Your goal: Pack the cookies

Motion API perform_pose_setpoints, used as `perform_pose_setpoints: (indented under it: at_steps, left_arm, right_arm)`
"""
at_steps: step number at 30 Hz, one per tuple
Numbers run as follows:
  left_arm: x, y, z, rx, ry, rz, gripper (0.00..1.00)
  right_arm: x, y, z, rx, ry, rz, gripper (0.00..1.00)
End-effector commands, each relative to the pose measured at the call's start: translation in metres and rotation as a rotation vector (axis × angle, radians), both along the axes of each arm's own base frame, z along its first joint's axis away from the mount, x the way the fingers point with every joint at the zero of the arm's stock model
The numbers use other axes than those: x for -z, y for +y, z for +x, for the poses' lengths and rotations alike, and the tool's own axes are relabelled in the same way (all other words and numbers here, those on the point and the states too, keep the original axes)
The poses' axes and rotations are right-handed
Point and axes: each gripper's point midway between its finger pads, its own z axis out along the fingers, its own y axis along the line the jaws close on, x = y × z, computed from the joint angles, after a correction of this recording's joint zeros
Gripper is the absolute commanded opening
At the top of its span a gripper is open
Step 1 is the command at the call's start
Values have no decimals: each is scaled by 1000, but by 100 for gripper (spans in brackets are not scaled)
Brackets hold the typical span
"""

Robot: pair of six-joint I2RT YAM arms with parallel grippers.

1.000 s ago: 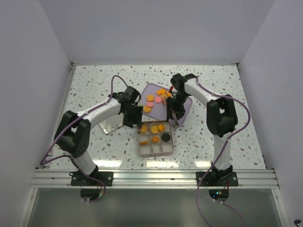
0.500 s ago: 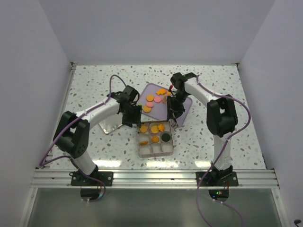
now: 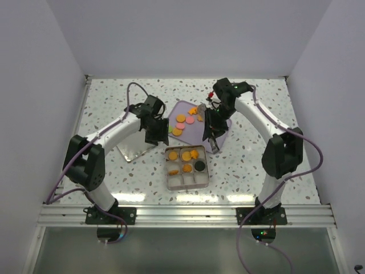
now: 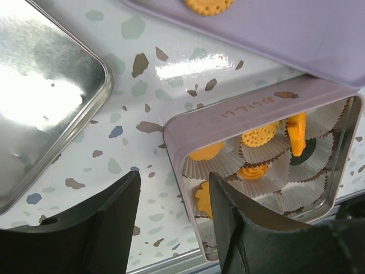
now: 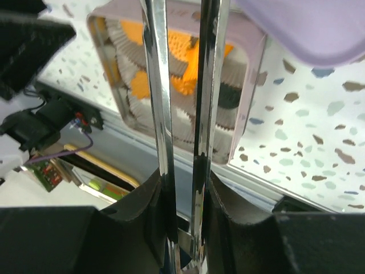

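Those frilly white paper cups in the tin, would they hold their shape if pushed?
Probably not: the paper cups look thin and pleated, so they'd likely crumple. They seem light, so the metal tongs could drag one out. Packed tight inside the tin, they probably won't slide.

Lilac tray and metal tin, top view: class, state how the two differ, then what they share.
The lilac tray is one open surface; the metal tin is split into compartments. The tray's cookies are mostly orange and pink, lying loose; the tin's are orange plus one black cookie. The tray lies farther from the arm bases than the tin. Both hold cookies on the speckled table.
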Motion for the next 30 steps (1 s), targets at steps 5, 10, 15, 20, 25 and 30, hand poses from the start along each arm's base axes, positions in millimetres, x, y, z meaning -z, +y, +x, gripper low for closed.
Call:
perform_pose_setpoints:
  at_steps: [5, 10, 15, 20, 25, 30]
  left_arm:
    - [-42, 31, 37, -81, -136, 34, 61]
    - [-61, 56, 64, -175, -197, 50, 66]
    - [-82, 66, 91, -236, -262, 24, 66]
    - [-91, 64, 109, -249, -295, -3, 65]
    - [-92, 66, 121, -256, -303, -6, 65]
    - [-95, 67, 125, -274, -314, -29, 65]
  right_arm:
    - [-34, 19, -80, -157, 12, 89, 12]
    - [-18, 21, -155, -306, 40, 15, 11]
    - [-18, 15, -193, -315, 40, 20, 12]
    - [-10, 16, -221, -359, 52, 16, 12]
    - [-1, 26, -246, -408, 67, 12, 12]
    - [9, 31, -257, -437, 85, -31, 13]
